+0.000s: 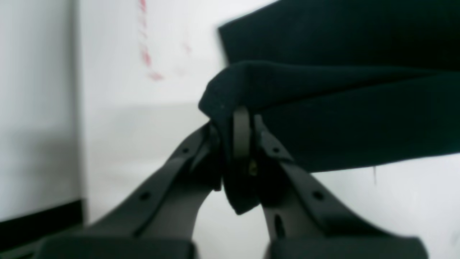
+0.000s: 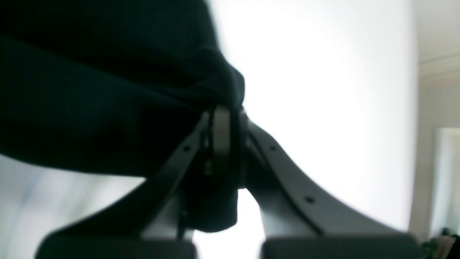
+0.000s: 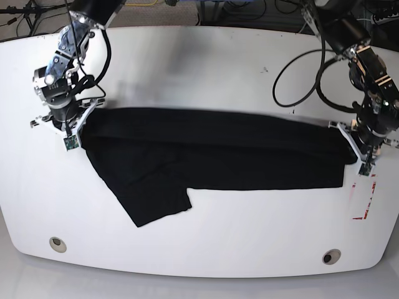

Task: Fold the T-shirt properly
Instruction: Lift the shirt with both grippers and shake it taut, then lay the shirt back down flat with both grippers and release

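While each gripper, left gripper (image 1: 239,135) and right gripper (image 2: 224,135), pinches an end, the T-shirt (image 3: 212,156) stretches between them. One lengthwise fold looks made; a sleeve sticks out, so I judge most remains.

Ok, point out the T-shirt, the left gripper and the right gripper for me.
T-shirt (image 3: 218,152), base view, middle of the black cloth.
left gripper (image 1: 241,122), left wrist view, fingertips pinching the cloth edge.
right gripper (image 2: 224,120), right wrist view, fingertips pinching bunched cloth.

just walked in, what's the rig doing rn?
Two arms are folding a black T-shirt on the white table. The left gripper is clamped on one end of it and the right gripper on the other, with the cloth stretched between them. One folded edge runs straight across; a sleeve lies loose toward the table's front edge.
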### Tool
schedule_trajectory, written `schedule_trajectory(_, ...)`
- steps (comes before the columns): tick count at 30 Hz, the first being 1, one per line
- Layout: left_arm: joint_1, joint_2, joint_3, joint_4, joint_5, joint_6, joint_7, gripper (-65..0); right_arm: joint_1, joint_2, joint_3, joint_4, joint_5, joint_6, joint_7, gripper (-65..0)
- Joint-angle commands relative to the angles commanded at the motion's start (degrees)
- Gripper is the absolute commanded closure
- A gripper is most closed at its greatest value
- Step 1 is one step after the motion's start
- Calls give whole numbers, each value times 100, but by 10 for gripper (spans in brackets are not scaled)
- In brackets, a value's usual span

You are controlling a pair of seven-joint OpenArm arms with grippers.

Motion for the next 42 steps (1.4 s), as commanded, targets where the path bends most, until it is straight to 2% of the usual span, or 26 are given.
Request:
schedule_trajectory(3, 325, -35, 88, 0, 26, 0, -132, 0, -264, 9, 9, -149, 0, 0, 114, -2)
schedule_trajectory(9, 853, -343, 97, 0, 9, 0, -193, 0, -677, -26, 255, -290, 0, 0, 176, -2)
schedule_trajectory(18, 1345, -440, 70, 0, 44, 0, -193, 0, -1046, -44, 255, -264, 0, 0, 176, -2)
schedule_trajectory(24, 1538, -484, 88, 0, 44, 0, -193, 0, -1125, -229, 246, -246, -26, 0, 176, -3)
schedule_trajectory(27, 1618, -484, 105, 0, 44, 0, -185, -7, -1125, -237, 246, -246, -26, 0, 141, -36)
schedule_trajectory(31, 1679, -492, 105, 0, 53, 0, -167, -125, -1125, -237, 246, -246, -9, 0, -79, -170)
schedule_trajectory(34, 1767, -492, 105, 0, 53, 0, -167, -258, -1125, -237, 246, -237, -9, 0, -167, -285)
schedule_trajectory(35, 1811, -501, 105, 0, 53, 0, -167, -326, -1125, -237, 246, -202, -9, 0, -167, -333)
schedule_trajectory(37, 1855, -554, 105, 0, 53, 0, -167, -404, -1125, -237, 246, -132, 0, 0, -185, -382)
schedule_trajectory(39, 1890, -598, 105, 0, 53, 0, -167, -444, -1125, -255, 246, -62, 0, 0, -185, -414)
schedule_trajectory(42, 1908, -607, 105, 9, 18, 0, -167, -450, -1125, -352, 246, 18, 0, 0, -185, -431)
